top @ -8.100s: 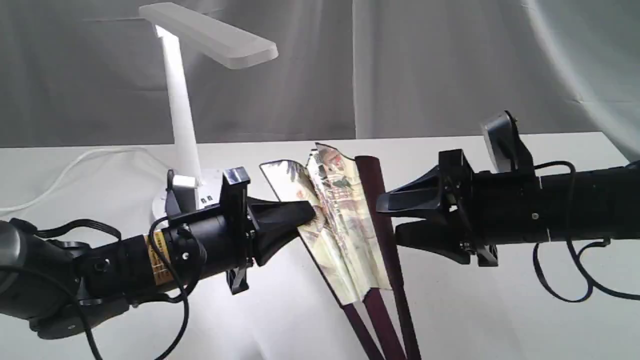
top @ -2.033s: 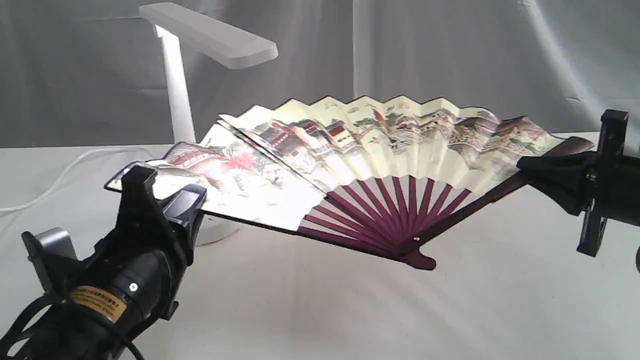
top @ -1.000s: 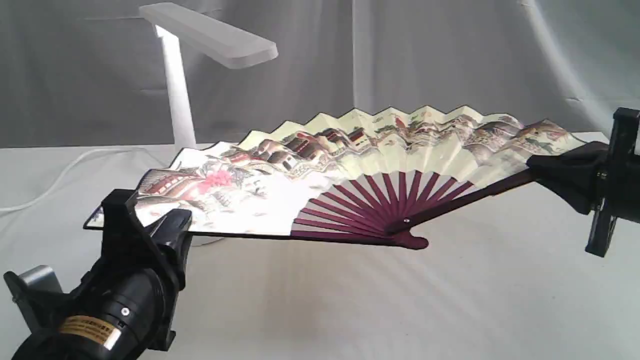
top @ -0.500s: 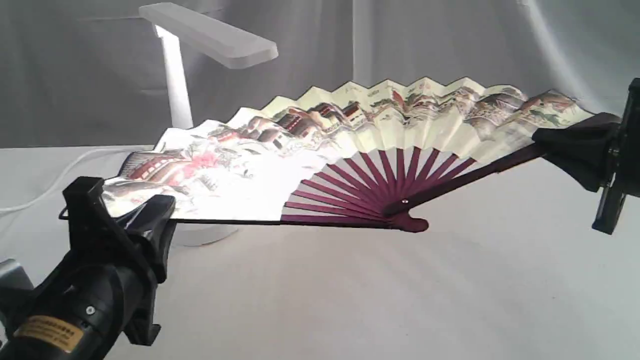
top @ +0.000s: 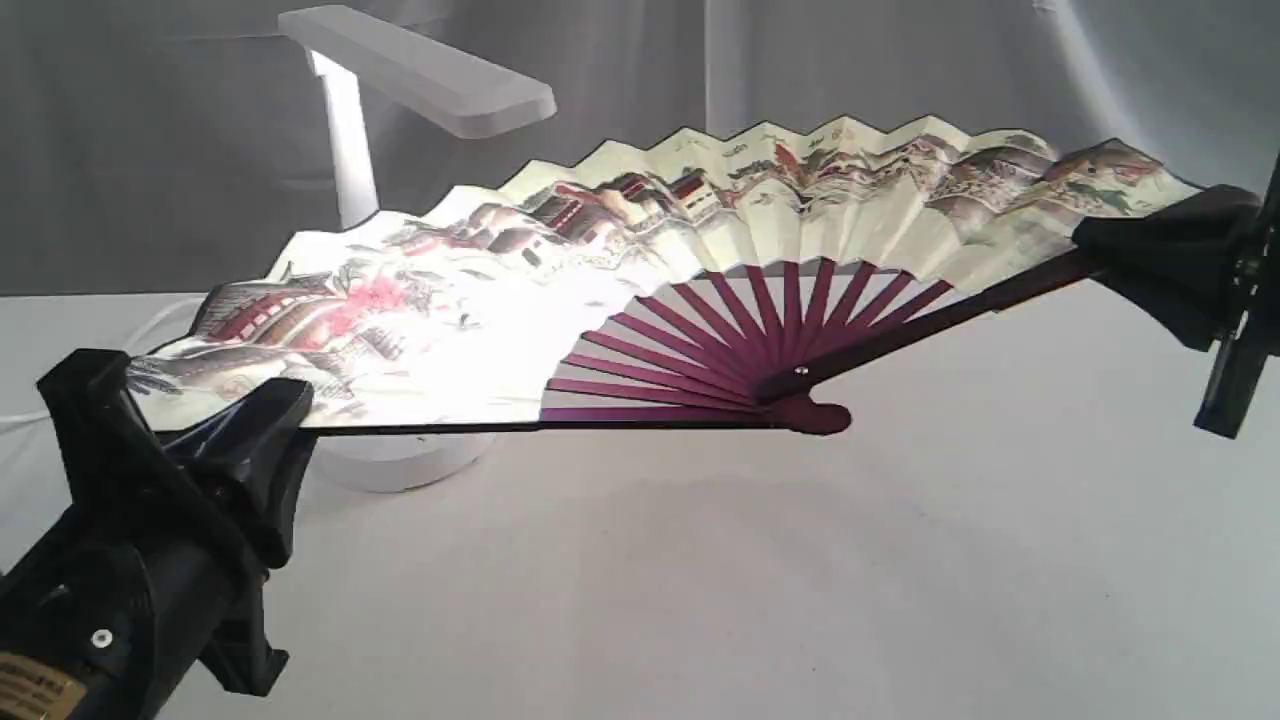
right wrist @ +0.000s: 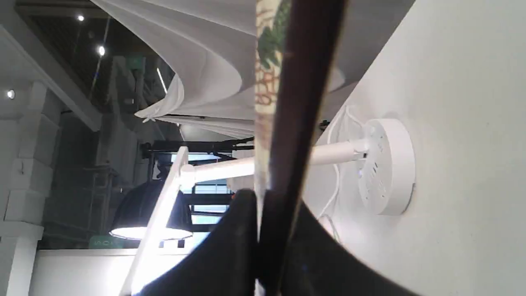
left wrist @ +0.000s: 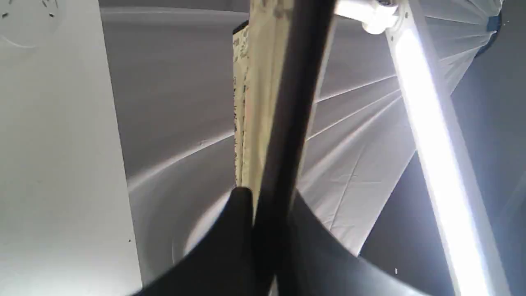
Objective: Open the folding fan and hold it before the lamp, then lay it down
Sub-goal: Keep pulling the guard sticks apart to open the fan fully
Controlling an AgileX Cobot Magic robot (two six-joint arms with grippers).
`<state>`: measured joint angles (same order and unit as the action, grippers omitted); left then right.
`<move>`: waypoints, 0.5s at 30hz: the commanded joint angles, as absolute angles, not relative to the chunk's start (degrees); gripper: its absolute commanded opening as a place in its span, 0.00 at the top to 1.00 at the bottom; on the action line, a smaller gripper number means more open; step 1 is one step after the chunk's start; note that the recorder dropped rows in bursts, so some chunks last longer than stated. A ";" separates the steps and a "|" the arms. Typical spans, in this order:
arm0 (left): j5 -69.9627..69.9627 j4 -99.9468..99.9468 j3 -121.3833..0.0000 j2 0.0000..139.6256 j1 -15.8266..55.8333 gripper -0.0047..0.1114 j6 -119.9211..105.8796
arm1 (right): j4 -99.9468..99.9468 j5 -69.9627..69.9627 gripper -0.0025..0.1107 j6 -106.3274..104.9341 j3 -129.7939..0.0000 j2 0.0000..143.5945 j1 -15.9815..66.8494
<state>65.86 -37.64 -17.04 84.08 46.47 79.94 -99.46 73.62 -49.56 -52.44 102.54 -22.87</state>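
Left fingers [top: 250, 425] and right fingers [top: 1150, 250] grip the fan [top: 700, 230] ends; I should lift both evenly, holding it taut before the lamp [top: 430, 70].

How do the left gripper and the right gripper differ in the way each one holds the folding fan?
The left gripper grips the left end of the folding fan; the right gripper grips its right end. The left gripper reaches forward; the right gripper comes in sideways, nearly level. Both are shut on an outer rib of the open fan.
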 commanded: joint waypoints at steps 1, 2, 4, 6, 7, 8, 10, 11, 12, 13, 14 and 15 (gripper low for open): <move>69.96 -41.54 -16.74 81.83 46.25 0.96 82.08 | -99.63 69.96 0.98 -51.03 -52.46 100.86 -23.32; 69.96 -41.54 -16.74 81.49 46.25 0.96 82.08 | -99.63 69.96 0.98 -50.69 -52.46 100.51 -23.32; 69.96 -41.54 -16.74 80.86 46.25 0.96 82.08 | -99.74 69.96 0.98 -50.01 -52.46 99.97 -23.32; 69.96 -41.28 -16.63 80.01 46.25 0.96 82.08 | -99.63 69.96 0.98 -49.56 -52.46 99.71 -23.22; 69.96 -41.17 -16.63 79.65 46.25 0.96 82.08 | -99.51 69.96 0.98 -49.47 -52.46 99.40 -23.10; 69.96 -41.23 -16.63 79.23 46.25 0.96 82.08 | -99.53 69.96 0.98 -49.47 -52.46 99.09 -22.72; 69.96 -41.37 -16.63 78.43 46.25 0.96 82.08 | -99.50 69.96 0.98 -49.47 -52.46 98.56 -22.12; 69.96 -41.37 -16.63 77.98 46.25 0.96 82.08 | -99.75 69.96 0.98 -49.47 -52.46 98.21 -21.80; 69.96 -41.46 -16.63 77.66 46.25 0.96 81.95 | -99.95 69.96 0.98 -49.47 -52.46 98.01 -21.18; 69.96 -41.46 -16.63 77.29 46.25 0.96 81.95 | -99.95 69.96 0.98 -49.37 -52.46 97.91 -20.99; 69.96 -41.58 -16.63 77.00 46.25 0.96 81.95 | -99.95 69.96 0.98 -49.44 -52.46 97.77 -20.44; 69.96 -41.58 -16.63 76.67 46.25 0.96 81.95 | -99.95 69.96 0.98 -49.32 -52.46 97.52 -20.01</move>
<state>65.39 -39.11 -16.50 78.20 46.47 78.99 -101.44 73.32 -46.82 -52.44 98.18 -20.43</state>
